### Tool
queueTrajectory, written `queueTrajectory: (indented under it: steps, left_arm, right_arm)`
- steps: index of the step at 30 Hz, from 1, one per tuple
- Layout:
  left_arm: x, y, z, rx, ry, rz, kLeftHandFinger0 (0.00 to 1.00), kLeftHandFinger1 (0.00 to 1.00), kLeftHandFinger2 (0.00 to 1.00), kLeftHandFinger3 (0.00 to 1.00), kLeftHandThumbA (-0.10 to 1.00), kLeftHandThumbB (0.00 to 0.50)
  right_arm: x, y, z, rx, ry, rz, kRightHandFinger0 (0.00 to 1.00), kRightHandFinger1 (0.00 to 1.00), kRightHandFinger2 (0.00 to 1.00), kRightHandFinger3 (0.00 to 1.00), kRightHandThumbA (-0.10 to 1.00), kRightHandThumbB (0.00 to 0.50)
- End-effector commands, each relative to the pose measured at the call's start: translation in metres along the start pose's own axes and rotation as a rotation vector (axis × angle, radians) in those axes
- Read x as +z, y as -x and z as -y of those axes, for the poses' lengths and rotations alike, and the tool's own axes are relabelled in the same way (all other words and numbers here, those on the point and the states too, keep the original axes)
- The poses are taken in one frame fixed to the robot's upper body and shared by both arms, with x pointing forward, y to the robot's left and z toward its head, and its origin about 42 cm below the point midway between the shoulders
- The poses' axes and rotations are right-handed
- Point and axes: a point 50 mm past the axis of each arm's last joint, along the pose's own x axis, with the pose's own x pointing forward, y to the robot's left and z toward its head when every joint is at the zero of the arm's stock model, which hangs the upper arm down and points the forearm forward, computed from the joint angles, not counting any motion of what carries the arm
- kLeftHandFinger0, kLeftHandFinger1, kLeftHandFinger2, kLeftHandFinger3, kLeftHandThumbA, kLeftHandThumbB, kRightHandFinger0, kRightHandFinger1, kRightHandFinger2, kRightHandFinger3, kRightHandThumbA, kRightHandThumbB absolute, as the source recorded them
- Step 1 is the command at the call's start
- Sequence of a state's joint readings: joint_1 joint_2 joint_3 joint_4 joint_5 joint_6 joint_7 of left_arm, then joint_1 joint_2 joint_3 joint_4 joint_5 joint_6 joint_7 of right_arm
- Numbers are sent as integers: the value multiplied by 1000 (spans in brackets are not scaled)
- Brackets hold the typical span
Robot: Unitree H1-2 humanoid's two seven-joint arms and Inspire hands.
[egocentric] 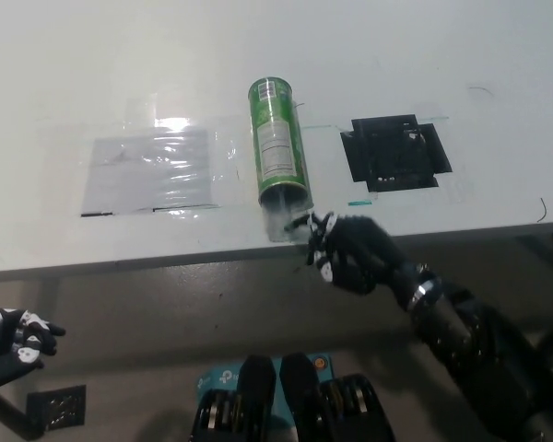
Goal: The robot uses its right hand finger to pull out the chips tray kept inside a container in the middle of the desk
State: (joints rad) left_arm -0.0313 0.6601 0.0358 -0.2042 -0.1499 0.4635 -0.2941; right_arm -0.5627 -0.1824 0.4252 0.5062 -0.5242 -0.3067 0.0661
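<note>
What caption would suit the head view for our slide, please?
Black right hand hooks the clear tray at the green chips can's open end.

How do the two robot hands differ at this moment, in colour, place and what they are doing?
The right hand is black; so is the left hand. The right hand is at the desk's front edge, fingers at the open mouth of the lying green container; the left hand rests low at lower left, below the desk, touching nothing. Both show curled fingers.

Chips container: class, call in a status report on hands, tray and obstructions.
Right hand at container mouth, finger hooked on clear tray. Left hand resting low. Nothing blocking.
</note>
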Motion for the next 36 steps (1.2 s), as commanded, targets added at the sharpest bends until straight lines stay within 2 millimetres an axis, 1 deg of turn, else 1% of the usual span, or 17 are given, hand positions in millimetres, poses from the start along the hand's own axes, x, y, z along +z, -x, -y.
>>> queueTrajectory:
  steps: [1,2,3,4,5,6,7,9,13,19,25,26,28,29,33,35,36]
  left_arm:
    - [14,4,-14,25,-33,29,539,558,645,832,-80,0]
    - [14,4,-14,26,-37,30,542,559,644,832,-81,0]
    - [14,4,-14,26,-39,29,549,568,652,834,-84,0]
    - [13,3,-14,24,-33,26,551,569,653,833,-83,0]
    - [13,3,-14,23,-32,26,560,576,657,833,-79,0]
    - [13,3,-14,22,-32,26,561,577,657,833,-78,0]
    - [14,4,-14,23,-38,29,545,563,644,822,-76,0]
    - [16,2,-15,23,-41,32,543,561,641,820,-76,0]
    - [16,3,-15,23,-45,33,556,575,659,847,-70,0]
    - [15,2,-15,25,-33,32,550,564,644,823,-42,0]
    - [16,2,-15,25,-39,31,538,555,633,811,-54,0]
    - [14,2,-15,23,-35,28,539,555,633,807,-56,0]
    - [14,2,-15,21,-36,28,537,554,632,808,-60,0]
    - [14,2,-15,22,-38,27,535,551,622,805,-61,0]
    - [13,1,-14,24,-24,28,541,556,629,802,-59,0]
    - [12,1,-14,26,-27,23,533,550,631,812,-65,0]
    - [10,1,-13,28,-28,17,563,568,645,815,-68,0]
  right_arm:
    - [22,-7,-6,42,15,63,302,392,710,797,-100,114]
    - [23,-6,-8,49,7,70,332,432,727,802,-100,119]
    - [24,-6,-12,49,12,92,457,551,713,787,-100,125]
    - [25,-6,-16,45,8,110,466,555,707,778,-100,130]
    - [26,-6,-17,45,3,118,568,626,724,764,-100,131]
    - [26,-6,-18,45,1,121,577,631,725,763,-100,132]
    - [27,-5,-20,55,4,112,688,719,777,774,-100,107]
    - [27,-4,-21,54,-2,116,704,738,784,777,-100,106]
    - [27,5,-26,71,10,93,596,661,765,812,-100,111]
    - [25,14,-31,68,-23,82,526,613,749,809,-100,112]
    - [25,25,-31,70,-32,59,606,684,805,838,-100,88]
    - [25,28,-32,63,-35,59,485,594,786,830,-100,100]
    - [27,33,-31,62,-42,57,454,575,767,818,-100,103]
    - [28,37,-31,58,-48,58,333,483,734,808,-100,104]
    - [30,46,-27,46,-46,68,263,428,701,799,-100,99]
    - [30,50,-26,37,-50,72,297,449,698,798,-100,103]
    - [30,54,-25,31,-51,67,202,359,683,803,-100,99]
